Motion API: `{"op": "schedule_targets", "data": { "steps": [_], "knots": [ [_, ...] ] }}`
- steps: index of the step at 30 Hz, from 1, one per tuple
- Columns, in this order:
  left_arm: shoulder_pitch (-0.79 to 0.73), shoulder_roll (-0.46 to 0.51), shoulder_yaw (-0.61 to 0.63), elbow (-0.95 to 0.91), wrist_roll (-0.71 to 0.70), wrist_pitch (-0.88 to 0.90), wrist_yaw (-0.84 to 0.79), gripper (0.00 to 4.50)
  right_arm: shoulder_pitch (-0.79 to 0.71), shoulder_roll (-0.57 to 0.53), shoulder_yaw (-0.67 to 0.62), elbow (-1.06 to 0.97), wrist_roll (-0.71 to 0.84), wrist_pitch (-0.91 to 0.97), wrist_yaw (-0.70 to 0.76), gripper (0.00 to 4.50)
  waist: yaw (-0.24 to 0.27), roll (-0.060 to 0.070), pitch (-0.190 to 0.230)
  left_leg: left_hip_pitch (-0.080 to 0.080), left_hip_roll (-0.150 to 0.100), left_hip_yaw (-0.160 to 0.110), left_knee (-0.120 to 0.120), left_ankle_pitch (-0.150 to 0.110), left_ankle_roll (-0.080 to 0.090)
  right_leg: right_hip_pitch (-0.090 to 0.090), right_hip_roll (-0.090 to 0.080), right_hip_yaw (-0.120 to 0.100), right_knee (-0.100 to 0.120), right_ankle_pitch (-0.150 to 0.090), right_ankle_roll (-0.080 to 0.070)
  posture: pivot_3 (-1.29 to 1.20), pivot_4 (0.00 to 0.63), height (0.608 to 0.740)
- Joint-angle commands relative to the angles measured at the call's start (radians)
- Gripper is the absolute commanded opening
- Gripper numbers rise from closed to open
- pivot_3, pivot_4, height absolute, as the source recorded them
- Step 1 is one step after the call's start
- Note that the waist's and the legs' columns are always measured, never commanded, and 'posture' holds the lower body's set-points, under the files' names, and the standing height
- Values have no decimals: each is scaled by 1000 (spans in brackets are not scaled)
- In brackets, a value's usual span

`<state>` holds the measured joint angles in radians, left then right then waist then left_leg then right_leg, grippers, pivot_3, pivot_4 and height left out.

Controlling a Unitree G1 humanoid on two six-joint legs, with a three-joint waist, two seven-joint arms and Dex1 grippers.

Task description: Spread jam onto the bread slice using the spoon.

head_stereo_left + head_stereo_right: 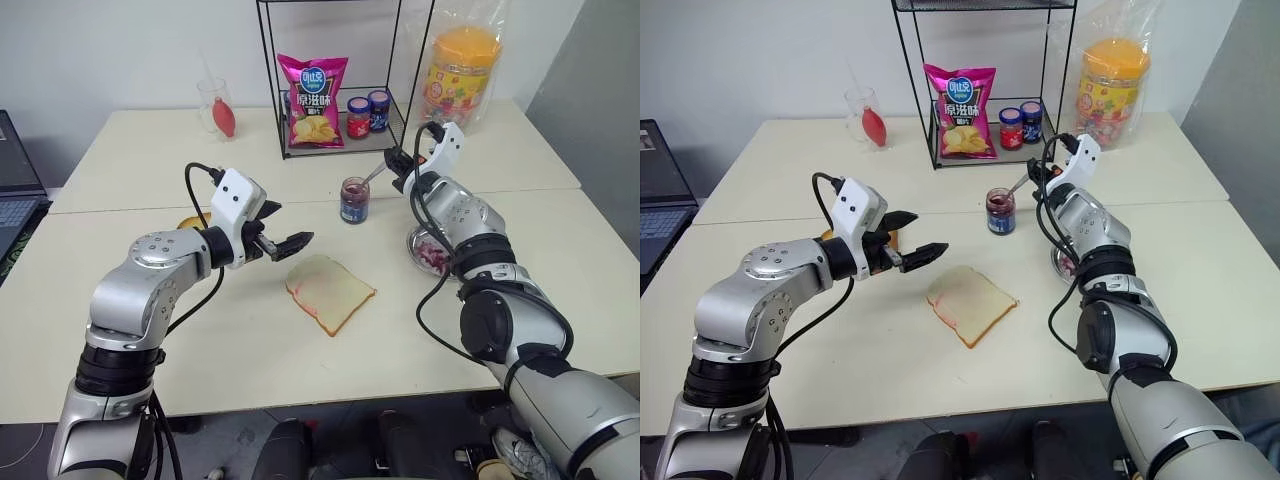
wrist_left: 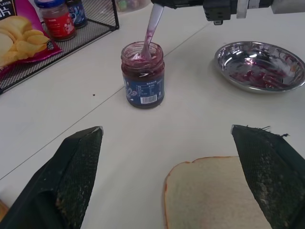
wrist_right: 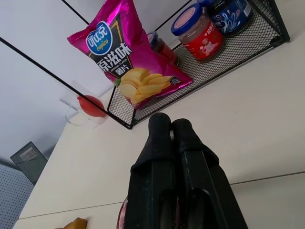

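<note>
Spoon (image 2: 151,29) upright inside jam (image 2: 142,75) jar

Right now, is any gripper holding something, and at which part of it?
The right gripper holds the spoon by the top end of its handle, bowl down in the jam jar. The left gripper is open and holds nothing.

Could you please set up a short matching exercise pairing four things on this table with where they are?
Things:
1. spoon
2. bread slice
3. chip bag
4. metal bowl

Places:
A. in the wire rack
B. beside the jam jar, smeared inside
C. flat on the table, near the left gripper's open fingers
D. dipped in the jam jar

Pairs: 1-D, 2-C, 3-A, 4-B
</note>
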<state>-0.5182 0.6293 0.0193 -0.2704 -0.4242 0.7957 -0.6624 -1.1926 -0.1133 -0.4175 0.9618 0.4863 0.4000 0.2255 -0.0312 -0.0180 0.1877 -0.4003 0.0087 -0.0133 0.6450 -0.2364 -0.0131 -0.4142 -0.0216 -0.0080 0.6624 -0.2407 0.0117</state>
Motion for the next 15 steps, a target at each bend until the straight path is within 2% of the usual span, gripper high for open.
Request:
{"op": "schedule_targets", "data": {
  "steps": [1,15],
  "knots": [
    [-24,0,2,-17,6,-24,0,4500,-37,-15,-1,-56,9,-21,9,24,0,0,0,0,0,0,0,0,0,0,0,0,0,0,0,0,150,740],
    [-38,-5,-2,-10,6,-25,0,4500,-30,-20,-36,-71,42,2,-18,24,0,0,0,0,0,0,0,0,0,0,0,0,0,0,0,0,150,740]
  ]
}}
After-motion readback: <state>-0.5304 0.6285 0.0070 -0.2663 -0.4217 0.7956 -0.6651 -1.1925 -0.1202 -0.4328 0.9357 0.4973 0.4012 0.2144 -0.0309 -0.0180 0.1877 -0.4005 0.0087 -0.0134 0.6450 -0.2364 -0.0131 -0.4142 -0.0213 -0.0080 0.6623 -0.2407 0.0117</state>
